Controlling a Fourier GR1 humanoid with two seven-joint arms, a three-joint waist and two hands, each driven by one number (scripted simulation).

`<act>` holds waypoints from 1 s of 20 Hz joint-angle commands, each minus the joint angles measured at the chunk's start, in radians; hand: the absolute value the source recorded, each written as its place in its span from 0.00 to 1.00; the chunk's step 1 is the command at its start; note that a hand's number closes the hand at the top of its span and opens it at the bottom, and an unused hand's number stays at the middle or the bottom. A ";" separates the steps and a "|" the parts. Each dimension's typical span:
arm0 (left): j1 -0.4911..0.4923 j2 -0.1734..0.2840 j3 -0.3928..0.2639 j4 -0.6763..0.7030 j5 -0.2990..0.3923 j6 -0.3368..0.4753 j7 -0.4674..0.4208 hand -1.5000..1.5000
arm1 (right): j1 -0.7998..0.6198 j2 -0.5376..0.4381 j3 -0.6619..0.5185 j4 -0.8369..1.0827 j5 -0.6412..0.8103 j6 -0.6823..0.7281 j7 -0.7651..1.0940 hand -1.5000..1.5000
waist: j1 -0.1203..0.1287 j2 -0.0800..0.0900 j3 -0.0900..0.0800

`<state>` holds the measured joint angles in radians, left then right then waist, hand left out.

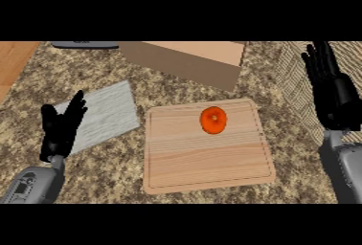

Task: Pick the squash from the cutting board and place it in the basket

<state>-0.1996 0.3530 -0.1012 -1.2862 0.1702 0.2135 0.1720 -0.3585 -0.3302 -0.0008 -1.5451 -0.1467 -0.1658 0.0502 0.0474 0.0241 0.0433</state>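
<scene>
An orange squash lies on the upper middle of a wooden cutting board at the counter's centre. A woven basket shows at the right edge, partly behind my right arm. My right hand is raised at the far right with straight fingers, well to the right of the squash and in front of the basket. Over at the lower left, my left hand rests open with fingers up. Neither hand touches the squash.
A grey cloth lies left of the board, partly under my left hand. A brown cardboard box stands behind the board. A dark object sits at the top left. The counter top is speckled stone.
</scene>
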 commanded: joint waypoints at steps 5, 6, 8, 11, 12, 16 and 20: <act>-0.083 0.018 -0.013 -0.052 0.001 -0.057 -0.029 0.50 | -0.255 0.122 0.062 0.117 -0.271 0.337 -0.106 1.00 | 0.084 0.011 -0.035; -0.100 0.025 -0.013 -0.057 0.001 -0.068 -0.033 0.50 | -0.272 0.146 0.087 0.112 -0.305 0.396 -0.124 1.00 | 0.104 0.018 -0.033; -0.098 0.003 -0.033 -0.049 0.018 -0.092 -0.014 0.50 | -0.314 0.033 0.262 0.036 -0.119 0.556 -0.221 1.00 | 0.110 0.010 -0.041; -0.085 0.015 -0.011 -0.028 0.040 -0.109 -0.009 0.50 | -0.288 0.051 0.401 0.014 0.034 0.617 -0.402 0.00 | 0.047 -0.004 -0.042; -0.083 0.009 -0.003 -0.031 0.045 -0.107 -0.021 0.50 | -0.287 0.105 0.424 0.084 0.081 0.584 -0.482 0.00 | 0.047 0.000 -0.042; -0.061 0.084 0.070 -0.103 0.080 -0.117 0.075 0.50 | -0.278 0.216 0.497 0.189 0.233 0.468 -0.576 0.00 | -0.017 -0.023 -0.043; -0.026 0.052 0.079 -0.027 0.064 -0.136 -0.019 0.50 | -0.404 0.209 0.434 0.103 0.159 0.542 -0.218 0.00 | -0.043 -0.026 -0.044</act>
<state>-0.2344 0.3994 -0.0440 -1.3284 0.2306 0.0908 0.1593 -0.6873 -0.1151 0.4568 -1.4291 0.0242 0.3192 -0.3153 0.0314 0.0041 0.0001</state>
